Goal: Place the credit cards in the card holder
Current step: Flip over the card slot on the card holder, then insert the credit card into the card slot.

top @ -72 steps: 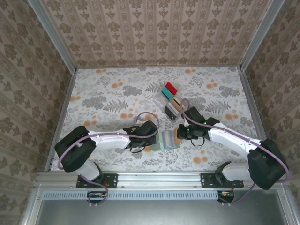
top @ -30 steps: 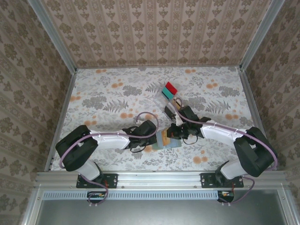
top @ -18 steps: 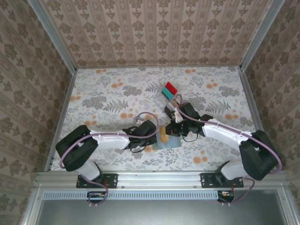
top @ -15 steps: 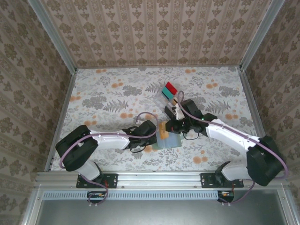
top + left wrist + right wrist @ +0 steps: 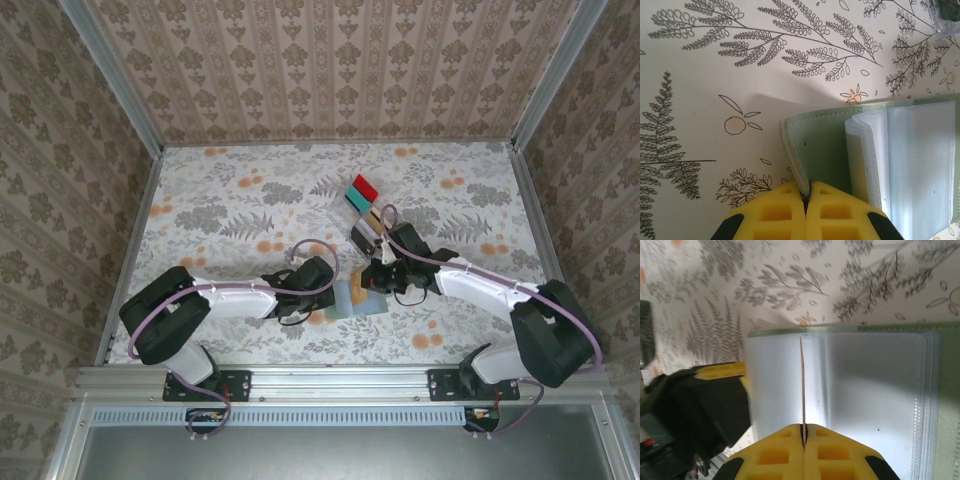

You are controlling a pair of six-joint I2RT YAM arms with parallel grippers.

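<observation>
Grey-green card holder (image 5: pixel 822 150) cover clamped in left gripper (image 5: pixel 806 192) — anchored; right gripper (image 5: pixel 803 432) pinches credit card (image 5: pixel 801 380) edge-on for insertion.

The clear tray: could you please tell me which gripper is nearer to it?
Right. The right gripper, shut on a card over the holder, is close by the tray's near end; the left gripper pinches the holder's left edge, farther away.

Your left gripper (image 5: pixel 806 192) is pinched tight, its arm stretched low toward centre; your right gripper (image 5: pixel 803 429) is clamped too, arm angled inward to meet it.
</observation>
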